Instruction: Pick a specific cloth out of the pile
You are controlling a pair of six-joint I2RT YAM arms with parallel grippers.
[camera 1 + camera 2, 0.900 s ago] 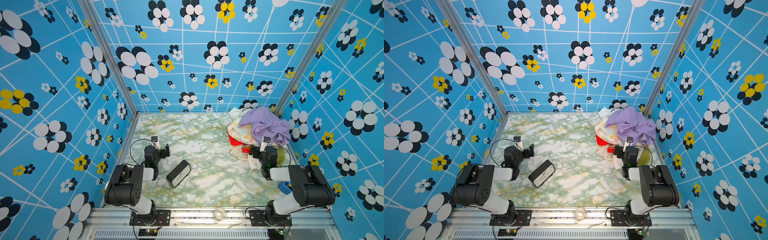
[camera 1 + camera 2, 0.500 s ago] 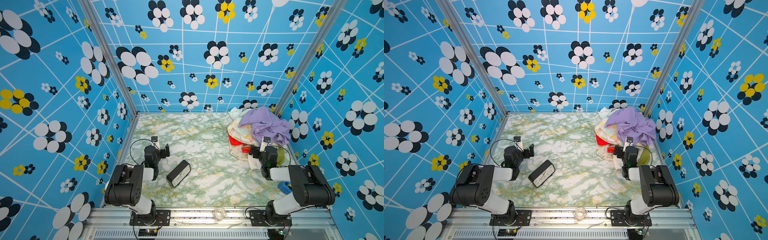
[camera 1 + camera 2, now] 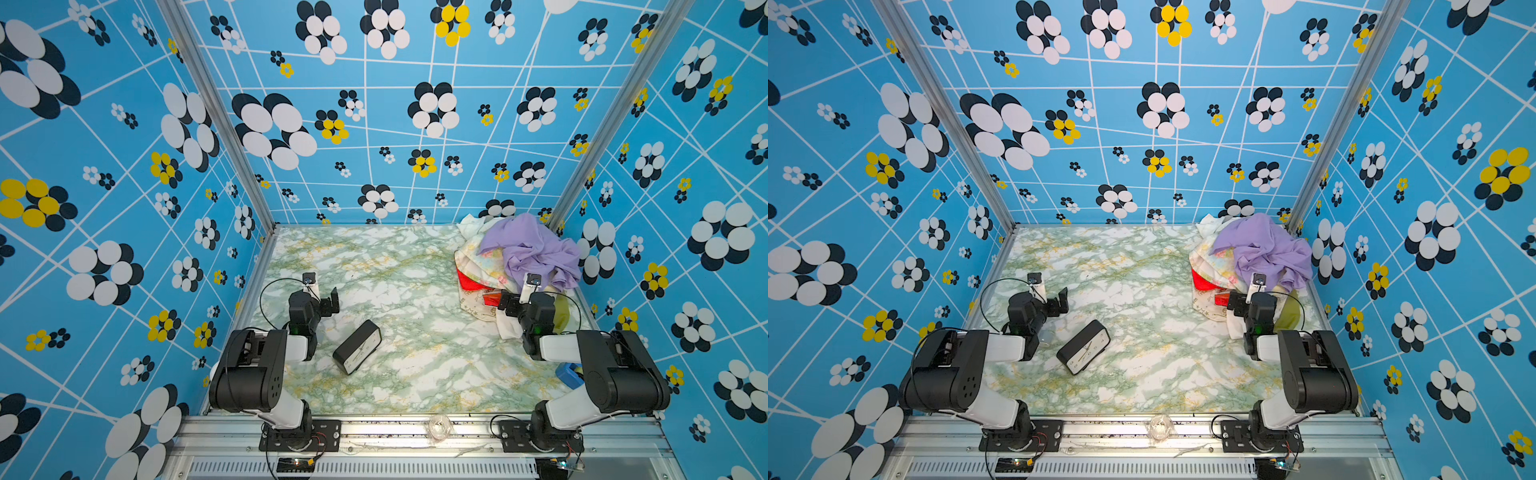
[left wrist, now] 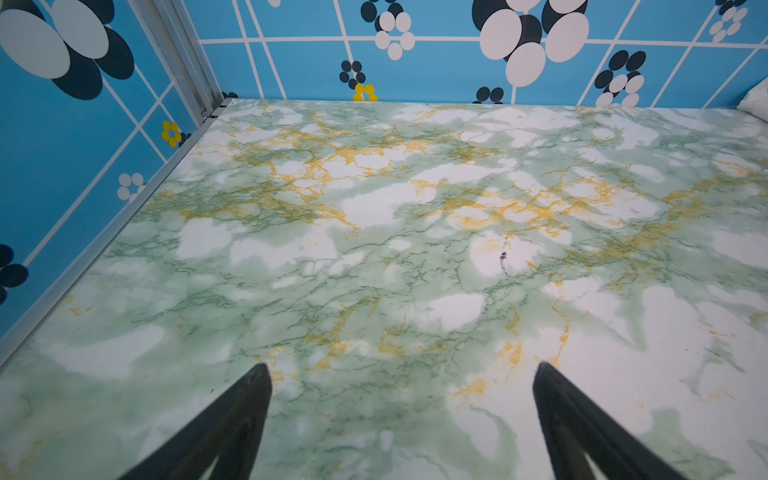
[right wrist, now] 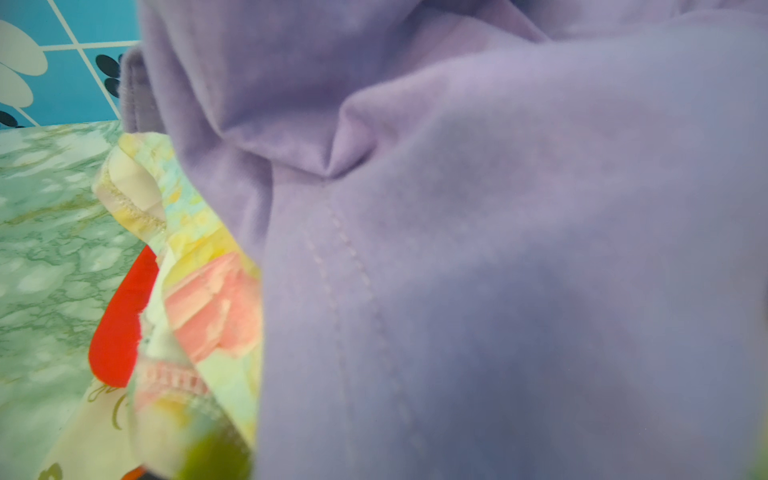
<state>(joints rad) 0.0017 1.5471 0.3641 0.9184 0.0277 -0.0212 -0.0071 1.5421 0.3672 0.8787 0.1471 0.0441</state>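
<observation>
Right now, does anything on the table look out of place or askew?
Two things. A black clock sits at a slant near the left arm, unrelated to the pile; whether it stands or lies I cannot tell. A small clear thing rests on the front rail, off the table.

Premises present as a robotics laboratory test cell: an enclosure of blue flower-printed wall panels on aluminium corner posts, a green marble-patterned tabletop, with left robot arm and right robot arm bolted to an aluminium base rail.
</observation>
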